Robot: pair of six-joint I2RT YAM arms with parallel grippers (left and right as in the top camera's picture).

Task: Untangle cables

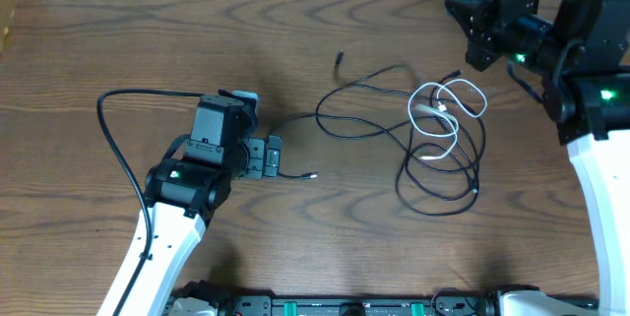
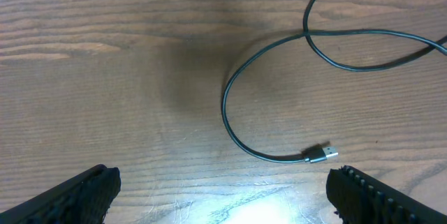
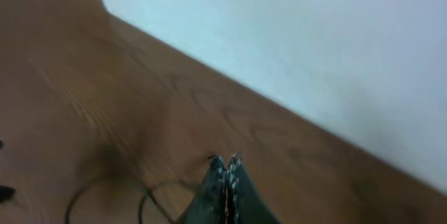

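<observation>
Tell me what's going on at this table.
Two robot arms are set to untangle two black cables and a white cable, which lie looped together on the table. The left gripper hangs open by one black cable's plug, holding nothing. The right gripper is shut, empty, up near the table's far edge.

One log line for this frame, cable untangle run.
left gripper open, empty, plug of one black cable just ahead | right gripper shut, empty, near far table edge | white cable crossing black loops, not separated
</observation>
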